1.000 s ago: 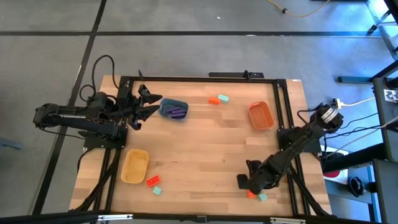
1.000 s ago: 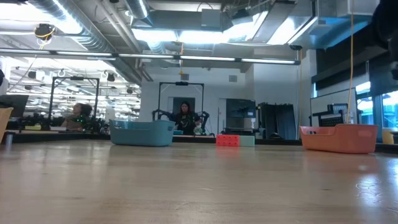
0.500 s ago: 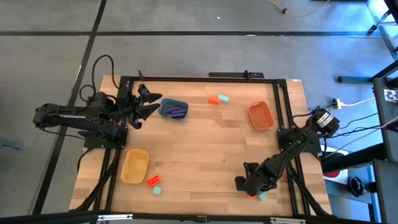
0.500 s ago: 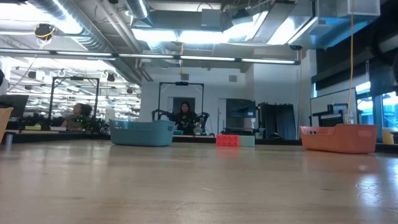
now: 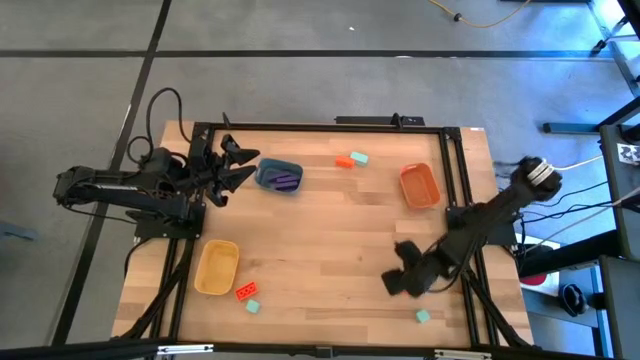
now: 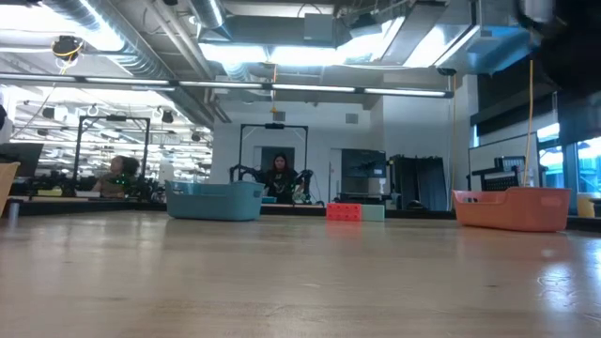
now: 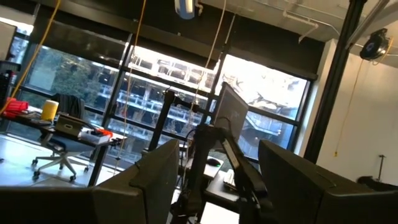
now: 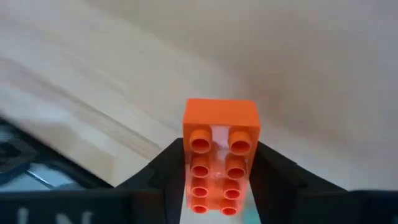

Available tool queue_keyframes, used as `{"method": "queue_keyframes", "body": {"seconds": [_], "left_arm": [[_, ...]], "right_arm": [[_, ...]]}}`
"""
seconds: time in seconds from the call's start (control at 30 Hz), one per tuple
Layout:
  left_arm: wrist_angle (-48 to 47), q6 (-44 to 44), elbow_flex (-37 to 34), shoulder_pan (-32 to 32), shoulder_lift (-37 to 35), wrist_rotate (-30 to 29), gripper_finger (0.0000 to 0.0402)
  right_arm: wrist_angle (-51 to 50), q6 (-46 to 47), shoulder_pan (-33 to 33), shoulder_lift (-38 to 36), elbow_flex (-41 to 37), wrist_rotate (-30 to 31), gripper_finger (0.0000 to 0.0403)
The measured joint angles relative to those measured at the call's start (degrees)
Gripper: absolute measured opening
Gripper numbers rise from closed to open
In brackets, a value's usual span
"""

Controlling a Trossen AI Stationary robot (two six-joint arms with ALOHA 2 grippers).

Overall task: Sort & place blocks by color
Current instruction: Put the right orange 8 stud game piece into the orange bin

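A robotics lab set in an open industrial hall. Bare ducts and strip lights run under the ceiling. A black metal frame edges the wooden tabletop, cables trailing off its left edge. Behind, another dark-framed arm station, people seated, office chairs, and monitors against tall windows.

We see a table of pale wood, its grain smooth and faintly sheened in the low view; the orange block looks like glossy moulded plastic with round studs; the right gripper clamping it has matt black fingers; the blue tub, orange tub and yellow tub look like smooth plastic; the frame rails look like dark matt metal.
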Motion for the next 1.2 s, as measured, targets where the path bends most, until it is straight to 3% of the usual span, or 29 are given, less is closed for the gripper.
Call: {"method": "queue_keyframes", "body": {"seconds": [0.1,0.23,0.33,0.47,0.6,0.67,0.87,1.2], "left_arm": [[0.1,0.0,0.0,0.0,-0.3,-0.7,0.0212],[0.0,0.0,0.0,0.0,-0.2,-0.8,0.0212],[-0.2,-0.2,0.0,0.0,-0.3,-0.7,0.0212],[-3.0,-0.9,0.0,0.0,-0.3,-0.6,0.0212],[-6.6,-4.0,0.0,0.0,0.1,-0.6,0.0212],[-8.1,-5.3,0.0,0.0,0.9,-0.6,0.0212],[-8.2,-6.6,0.0,0.0,4.0,-0.6,0.0212],[-8.1,-9.4,0.0,0.0,5.5,-0.8,0.0212]], "right_arm": [[0.2,-13.9,-5.1,-7.3,-0.3,6.0,0.0142],[9.4,-36.8,-15.4,-13.4,-2.2,5.2,0.0142],[22.3,-52.6,-24.8,-14.1,-4.4,-0.9,0.0142],[40.0,-66.7,-36.7,-10.8,-5.4,-11.5,0.0142],[58.1,-73.3,-45.4,-7.5,-5.3,-19.4,0.0142],[62.1,-75.7,-47.9,-6.8,-3.7,-22.5,0.0142],[59.2,-84.1,-49.7,-6.8,1.6,-25.9,0.0142],[55.6,-86.1,-49.7,-6.8,3.5,-26.0,0.0142]]}}
